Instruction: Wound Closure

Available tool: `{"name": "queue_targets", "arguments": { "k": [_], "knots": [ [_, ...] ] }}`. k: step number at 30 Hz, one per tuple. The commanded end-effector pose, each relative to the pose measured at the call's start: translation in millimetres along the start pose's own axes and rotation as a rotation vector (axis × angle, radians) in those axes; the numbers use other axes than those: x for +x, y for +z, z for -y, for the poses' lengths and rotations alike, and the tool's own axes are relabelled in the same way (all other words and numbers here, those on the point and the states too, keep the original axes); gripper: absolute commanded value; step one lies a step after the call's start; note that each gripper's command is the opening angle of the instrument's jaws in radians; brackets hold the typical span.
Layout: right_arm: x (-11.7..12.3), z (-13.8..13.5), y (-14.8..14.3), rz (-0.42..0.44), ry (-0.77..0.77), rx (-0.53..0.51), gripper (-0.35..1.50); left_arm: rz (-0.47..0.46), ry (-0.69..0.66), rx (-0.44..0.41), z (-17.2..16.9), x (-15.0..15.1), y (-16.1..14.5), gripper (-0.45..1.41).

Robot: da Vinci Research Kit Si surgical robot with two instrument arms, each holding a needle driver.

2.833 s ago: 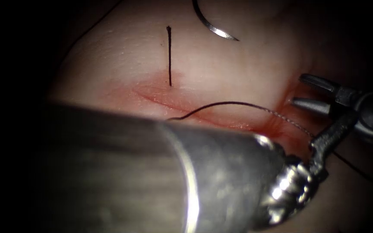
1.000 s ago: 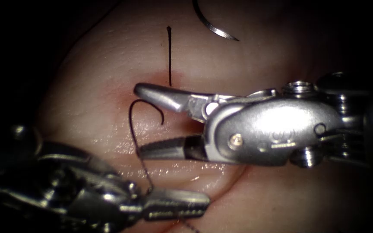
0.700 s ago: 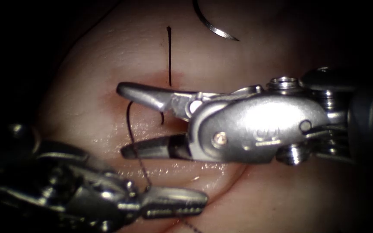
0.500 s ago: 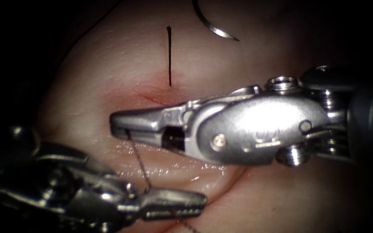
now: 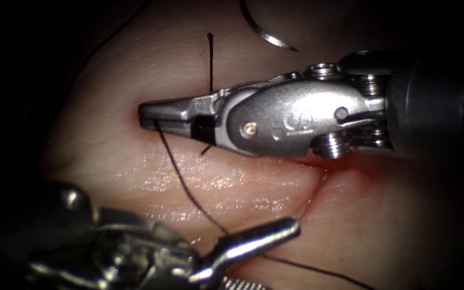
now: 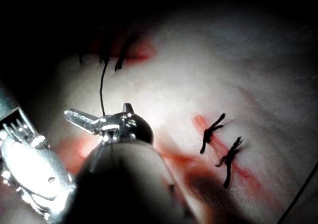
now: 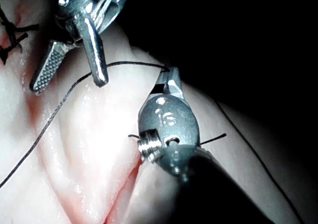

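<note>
My right tool (image 5: 149, 117) comes in from the right, jaws shut on the dark thread (image 5: 181, 174) near its free end. It is also in the right wrist view (image 7: 166, 81). From there the thread runs down past my left tool (image 5: 275, 256), whose jaws stand open and hold nothing. The right wrist view (image 7: 69, 84) shows the left tool's jaws spread too. The curved needle (image 5: 267, 36) lies free on the tissue (image 5: 119, 161) at the far edge, not in it and held by neither tool.
A short cut end of thread (image 5: 210, 64) sticks up from the tissue just behind the right tool. Red fluid (image 5: 350, 167) collects under the right tool's wrist. Two tied stitches (image 6: 211, 133) (image 6: 229, 158) sit further along the cut.
The right tool's open jaws moved over the thread's curl, shut on it and lifted it back. The left tool's jaws, shut on the thread before, have opened and let it go.
</note>
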Motion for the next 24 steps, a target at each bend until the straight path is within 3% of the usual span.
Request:
{"name": "queue_targets", "arguments": {
  "k": [1,9,15,19,24],
  "knots": [
    [-0.8,-0.8,0.9,0.006,0.002,-0.003,-0.35,0.019,0.005,0.014,-0.1,-0.4,0.9,0.91],
    [-3.3,-1.9,1.1,0.042,0.054,0.006,-0.35,0.144,0.013,0.057,-1.3,-2.7,1.8,0.88],
    [-4.2,-3.0,2.5,0.093,0.075,0.028,-0.35,0.242,0.013,0.074,-3.1,-2.3,3.2,0.78],
    [-4.2,-3.3,3.2,0.102,0.078,0.034,-0.35,0.298,0.006,0.083,-3.4,-2.1,4.3,0.81],
    [-4.4,-3.5,3.4,0.125,0.084,0.033,-0.35,0.378,0.018,0.163,-3.2,-2.5,5.8,0.79]
  ]
}}
